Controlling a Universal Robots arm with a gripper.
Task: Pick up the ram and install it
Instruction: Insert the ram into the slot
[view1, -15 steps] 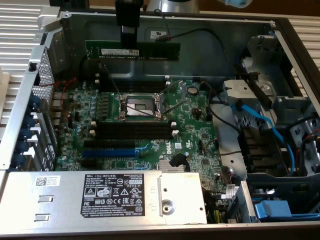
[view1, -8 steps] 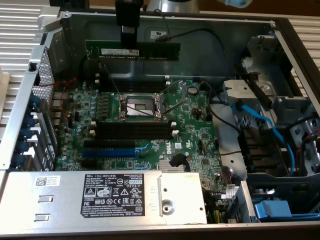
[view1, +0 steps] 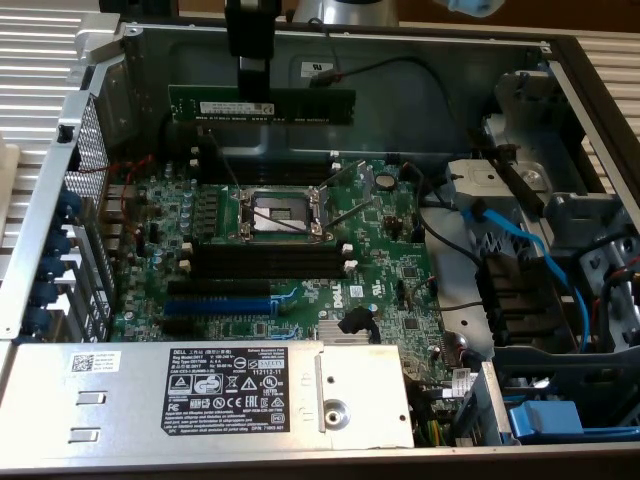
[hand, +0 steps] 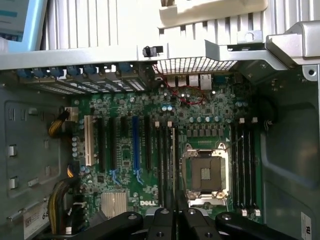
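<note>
Ram hangs level in the air above the open computer case, held near its middle by the claw, whose fingers are clamped on its upper edge. Largest here is the case, lying open with its metal walls around the green motherboard. A grey power supply with a white label sits along the near side in the exterior view. Blue cables run through the drive bay at the exterior view's right. At the board's middle is the empty processor socket, with long black memory slots beside it and a blue expansion slot further out. In the wrist view the stick shows edge-on as a thin strip over the slots.
</note>
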